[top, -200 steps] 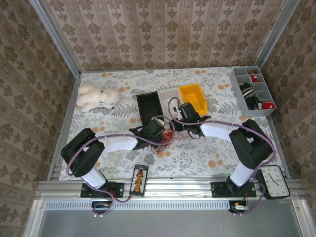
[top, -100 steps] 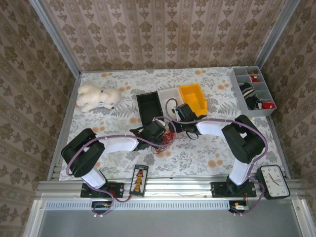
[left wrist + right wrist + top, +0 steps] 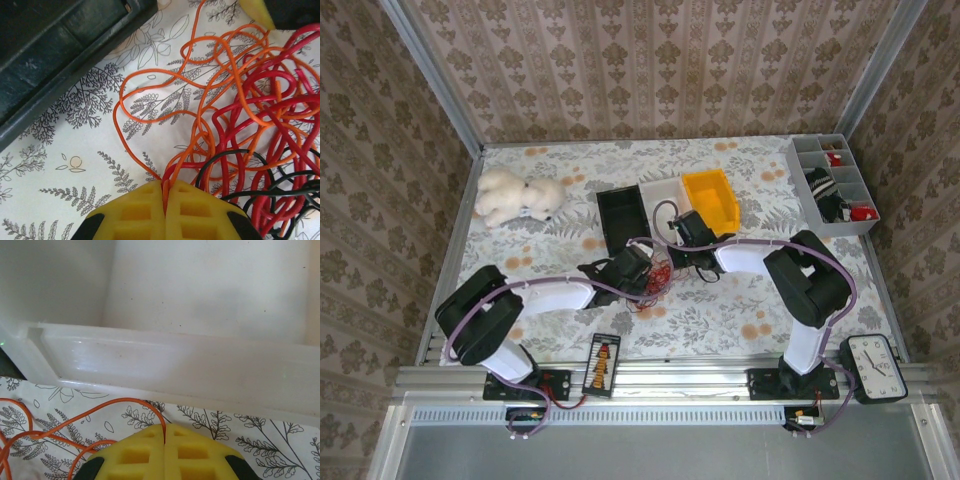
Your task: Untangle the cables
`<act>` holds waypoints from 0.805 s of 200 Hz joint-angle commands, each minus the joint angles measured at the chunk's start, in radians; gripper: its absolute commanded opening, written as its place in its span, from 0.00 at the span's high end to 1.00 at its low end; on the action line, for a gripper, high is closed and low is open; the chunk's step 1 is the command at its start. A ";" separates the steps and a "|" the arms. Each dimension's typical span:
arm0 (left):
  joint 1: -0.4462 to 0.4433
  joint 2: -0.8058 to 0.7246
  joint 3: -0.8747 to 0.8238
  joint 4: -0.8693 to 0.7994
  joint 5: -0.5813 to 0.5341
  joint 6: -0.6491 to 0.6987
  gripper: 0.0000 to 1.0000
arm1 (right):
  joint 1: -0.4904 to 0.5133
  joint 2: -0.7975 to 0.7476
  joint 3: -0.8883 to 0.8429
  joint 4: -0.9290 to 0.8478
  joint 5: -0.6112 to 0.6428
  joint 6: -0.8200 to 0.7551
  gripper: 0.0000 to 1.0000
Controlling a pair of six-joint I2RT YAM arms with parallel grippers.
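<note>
The cables (image 3: 660,276) lie as a loose tangle of red, orange and a few black strands on the floral cloth at mid-table, between the two arms. In the left wrist view the cables (image 3: 250,115) spread across the right half. My left gripper (image 3: 164,186) is shut on an orange and a red strand at the tangle's near edge. My right gripper (image 3: 164,428) is shut on a single orange cable (image 3: 100,407) that loops off to the left, just in front of the white tray's wall (image 3: 190,370). From above, the left gripper (image 3: 646,270) and right gripper (image 3: 676,243) sit either side of the tangle.
A black bin (image 3: 623,215), a white tray (image 3: 663,192) and a yellow bin (image 3: 710,197) stand right behind the tangle. A white plush dog (image 3: 515,195) lies at far left, a grey organizer (image 3: 833,185) at far right. A clock (image 3: 873,367) sits by the right base.
My right gripper has shut on the orange strand after edging left toward the tangle. The left arm has shifted slightly, still gripping its strands.
</note>
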 commanded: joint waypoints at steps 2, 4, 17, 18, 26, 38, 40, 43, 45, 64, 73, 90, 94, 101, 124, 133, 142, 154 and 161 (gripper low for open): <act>-0.007 -0.051 -0.012 -0.053 0.001 0.005 0.85 | 0.005 -0.035 -0.027 0.016 0.032 0.005 1.00; -0.008 -0.053 -0.011 -0.056 0.002 0.004 0.84 | 0.005 -0.036 -0.028 0.017 0.032 0.005 1.00; -0.006 -0.082 -0.001 -0.078 0.007 0.009 0.74 | 0.006 -0.038 -0.031 0.020 0.030 0.004 1.00; -0.006 -0.084 -0.001 -0.079 0.009 0.010 0.73 | 0.006 -0.038 -0.032 0.020 0.030 0.004 1.00; -0.004 -0.100 0.002 -0.089 0.021 0.015 0.65 | 0.005 -0.039 -0.032 0.023 0.030 0.005 1.00; -0.005 -0.126 0.008 -0.108 0.042 0.027 0.58 | 0.005 -0.042 -0.034 0.023 0.030 0.006 1.00; -0.004 -0.130 0.009 -0.111 0.046 0.030 0.56 | 0.006 -0.042 -0.034 0.024 0.030 0.006 1.00; -0.004 -0.135 0.010 -0.117 0.052 0.033 0.54 | 0.006 -0.043 -0.034 0.024 0.029 0.005 1.00; -0.005 -0.139 0.011 -0.120 0.058 0.036 0.53 | 0.005 -0.044 -0.034 0.024 0.030 0.005 1.00; -0.007 -0.160 0.011 -0.146 0.105 0.052 0.45 | 0.006 -0.052 -0.042 0.029 0.031 0.002 1.00; -0.008 -0.161 0.006 -0.147 0.121 0.053 0.43 | 0.005 -0.059 -0.045 0.034 0.030 0.004 1.00; -0.009 -0.148 -0.009 -0.143 0.134 0.047 0.42 | 0.006 -0.067 -0.051 0.039 0.033 0.009 1.00; -0.011 -0.144 -0.011 -0.142 0.135 0.045 0.42 | 0.006 -0.070 -0.051 0.040 0.034 0.010 1.00; -0.010 -0.133 -0.013 -0.137 0.137 0.043 0.42 | 0.006 -0.076 -0.051 0.039 0.037 0.011 1.00; -0.011 -0.099 -0.004 -0.128 0.150 0.043 0.43 | 0.006 -0.094 -0.055 0.037 0.049 0.014 1.00; -0.010 -0.094 -0.002 -0.122 0.151 0.049 0.44 | 0.006 -0.105 -0.055 0.036 0.056 0.015 1.00; -0.010 -0.089 -0.002 -0.114 0.152 0.054 0.47 | 0.006 -0.115 -0.058 0.038 0.056 0.016 1.00; -0.007 -0.081 0.000 -0.107 0.154 0.056 0.50 | 0.004 -0.129 -0.062 0.038 0.059 0.022 1.00; -0.002 -0.075 0.005 -0.109 0.157 0.054 0.53 | 0.004 -0.140 -0.068 0.043 0.059 0.022 1.00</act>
